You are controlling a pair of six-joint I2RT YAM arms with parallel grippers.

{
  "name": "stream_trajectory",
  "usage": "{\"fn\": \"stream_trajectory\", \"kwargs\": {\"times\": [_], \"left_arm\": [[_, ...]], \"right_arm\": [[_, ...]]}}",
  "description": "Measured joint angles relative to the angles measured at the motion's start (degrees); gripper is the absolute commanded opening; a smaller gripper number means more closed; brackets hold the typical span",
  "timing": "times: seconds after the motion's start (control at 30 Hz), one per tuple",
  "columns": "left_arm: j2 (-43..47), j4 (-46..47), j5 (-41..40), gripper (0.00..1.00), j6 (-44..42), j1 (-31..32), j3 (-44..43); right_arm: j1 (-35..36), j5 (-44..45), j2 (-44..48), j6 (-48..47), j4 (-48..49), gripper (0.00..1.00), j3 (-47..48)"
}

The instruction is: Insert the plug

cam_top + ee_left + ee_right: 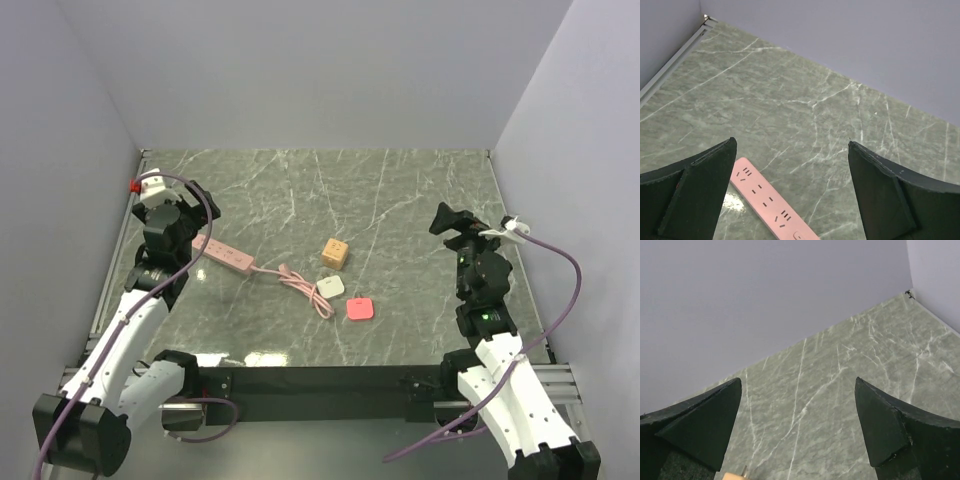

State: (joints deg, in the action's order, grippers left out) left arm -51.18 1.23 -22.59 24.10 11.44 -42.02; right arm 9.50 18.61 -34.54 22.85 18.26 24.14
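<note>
A coral-pink block [360,309] lies flat on the marble table near the front middle, apart from both grippers. The pale-pink power strip [224,254] lies at the left, its cord [300,286] running right toward a white square block [331,286]. The strip also shows in the left wrist view [771,206], below the open jaws. My left gripper [205,203] is open and empty above the strip's far end. My right gripper [448,219] is open and empty at the right, well away from the plug. The plug peeks into the right wrist view.
The plug, a tan cube [335,253], stands near the table's middle; its top edge peeks into the right wrist view [732,476]. Grey walls close the table at the back and both sides. A metal rail [670,65] runs along the left edge.
</note>
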Motion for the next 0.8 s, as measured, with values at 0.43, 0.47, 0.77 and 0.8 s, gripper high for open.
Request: {"fn": "stream_trajectory", "kwargs": {"times": [0.43, 0.47, 0.77, 0.8], "left_arm": [[2.58, -1.03, -2.58, 0.99, 0.07, 0.0, 0.07], [3.1, -0.72, -2.8, 0.99, 0.07, 0.0, 0.26], [5.25, 2.16, -1.05, 0.99, 0.35, 0.02, 3.78], [5.18, 2.27, -0.74, 0.99, 0.46, 0.02, 3.78]], "right_arm": [[0.02, -6.47, -10.67, -0.44, 1.75, 1.0, 1.75], [0.13, -7.37, -11.74, -0.46, 1.4, 1.0, 2.25], [2.54, -12.63, -26.01, 0.02, -2.08, 1.0, 11.74], [3.3, -12.57, -27.82, -0.02, -2.6, 1.0, 12.81]]}}
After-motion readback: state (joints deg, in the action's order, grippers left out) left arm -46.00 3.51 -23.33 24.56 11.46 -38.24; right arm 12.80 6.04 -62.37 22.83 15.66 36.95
